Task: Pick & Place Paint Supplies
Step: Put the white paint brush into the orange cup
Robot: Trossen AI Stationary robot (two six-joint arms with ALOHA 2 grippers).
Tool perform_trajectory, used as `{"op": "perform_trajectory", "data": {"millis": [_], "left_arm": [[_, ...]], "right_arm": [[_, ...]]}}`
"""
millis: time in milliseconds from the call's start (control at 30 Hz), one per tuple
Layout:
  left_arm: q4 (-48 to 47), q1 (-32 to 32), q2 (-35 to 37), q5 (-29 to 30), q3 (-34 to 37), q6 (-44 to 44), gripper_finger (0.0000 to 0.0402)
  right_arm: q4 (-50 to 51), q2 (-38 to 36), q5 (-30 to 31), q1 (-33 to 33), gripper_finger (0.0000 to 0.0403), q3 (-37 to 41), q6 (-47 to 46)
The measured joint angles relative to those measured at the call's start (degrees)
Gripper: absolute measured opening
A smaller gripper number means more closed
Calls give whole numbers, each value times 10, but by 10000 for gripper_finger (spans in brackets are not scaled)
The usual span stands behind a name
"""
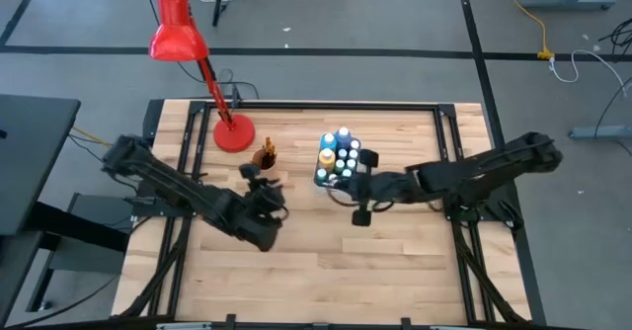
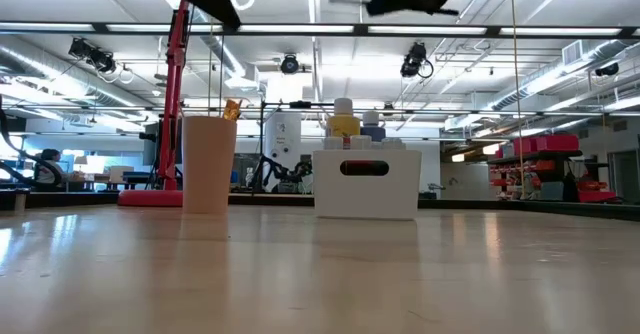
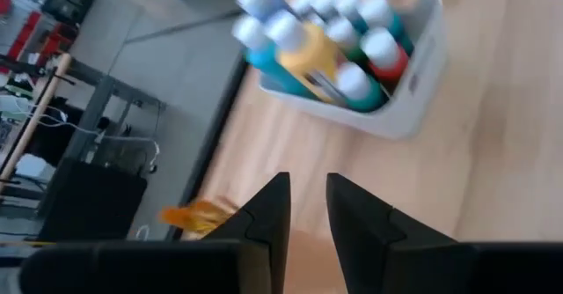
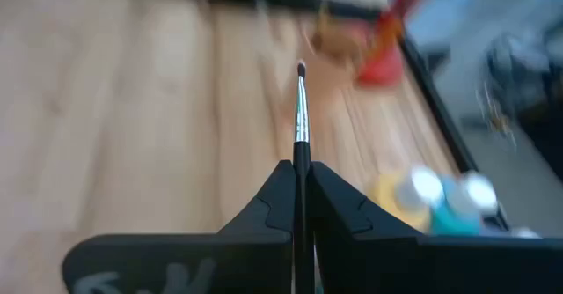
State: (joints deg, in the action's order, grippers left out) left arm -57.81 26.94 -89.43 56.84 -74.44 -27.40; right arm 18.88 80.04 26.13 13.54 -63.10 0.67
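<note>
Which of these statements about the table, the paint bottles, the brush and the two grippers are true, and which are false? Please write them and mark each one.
1. The right gripper is shut on a thin brush. True.
2. The paint bottles lie scattered over the table. False: they stand together in a white box.
3. The red desk lamp stands on the table's far side. True.
4. The left gripper holds a paint bottle. False: nothing shows between its fingers, which stand slightly apart.
5. A cup stands beside the white box. True.
</note>
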Motion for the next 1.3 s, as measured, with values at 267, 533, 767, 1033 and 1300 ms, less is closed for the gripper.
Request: {"op": "perform_trajectory", "data": {"millis": [267,533,767,1033,1300], "left_arm": [[207,8,176,-71,138,76,86],[856,-26,236,-254,384,363,86],[1025,-87,188,-343,423,386,87],[1022,-121,162,-361,396,369,114],[1023,-121,162,-408,395,337,168]], "right_arm": [[-447,-72,-209,2,18,199,105],[-665,-52,-255,-52,18,279,38],[-641,-51,-256,-77,19,259,30],[-607,-13,-287,-79,19,229,30],[-606,57,-332,-78,19,176,27]]}}
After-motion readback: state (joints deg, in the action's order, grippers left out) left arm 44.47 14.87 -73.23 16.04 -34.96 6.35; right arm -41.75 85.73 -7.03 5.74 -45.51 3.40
